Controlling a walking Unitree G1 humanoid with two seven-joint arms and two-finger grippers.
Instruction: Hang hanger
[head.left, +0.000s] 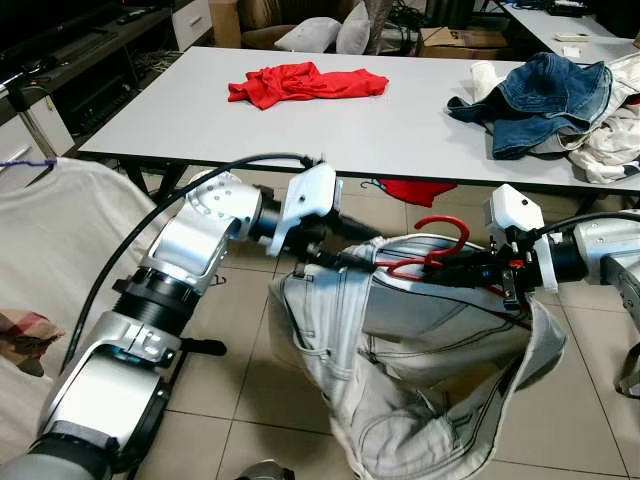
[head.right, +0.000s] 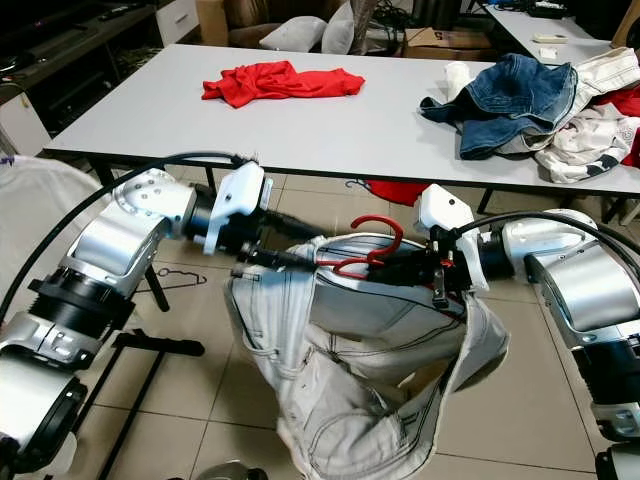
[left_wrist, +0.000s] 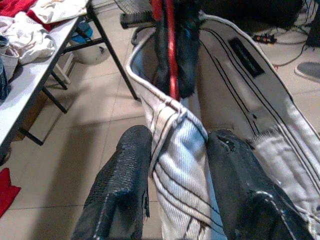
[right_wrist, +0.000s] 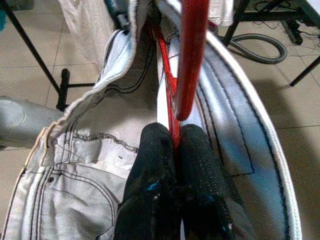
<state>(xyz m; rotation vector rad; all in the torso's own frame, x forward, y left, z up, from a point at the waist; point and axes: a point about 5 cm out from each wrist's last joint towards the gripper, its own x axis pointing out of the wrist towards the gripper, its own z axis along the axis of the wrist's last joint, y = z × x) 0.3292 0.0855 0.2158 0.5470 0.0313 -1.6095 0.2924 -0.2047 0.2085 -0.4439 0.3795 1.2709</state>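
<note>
Here the red wire hanger (head.left: 430, 252) sits in the waistband of a pair of pale grey-white denim jeans (head.left: 420, 370), held in the air between the two arms, in front of the near edge of the long white bench (head.left: 300, 120) and above the tiled floor (head.left: 250, 330). The right pincer (right_wrist: 175, 145) is pressed tight on the hanger's thin red wire just below the hook, which curls upward. The left pincer (left_wrist: 175, 155) stands fairly wide, its black fingers (left_wrist: 125, 170) straddling a bunched fold of the waistband without clearly squeezing it. The jeans sag heavily beneath both arms. The risk, as I judge it, lies in that loose left hold: if the arms lift or swing toward a rail, the weight of the denim could drag the waistband off the hanger's end, or twist the wire inside the right pincer so the hook tilts and misses. A red shirt (head.left: 305, 82) and blue denim clothes (head.left: 545, 95) lie near the bench's far edge and right end.
</note>
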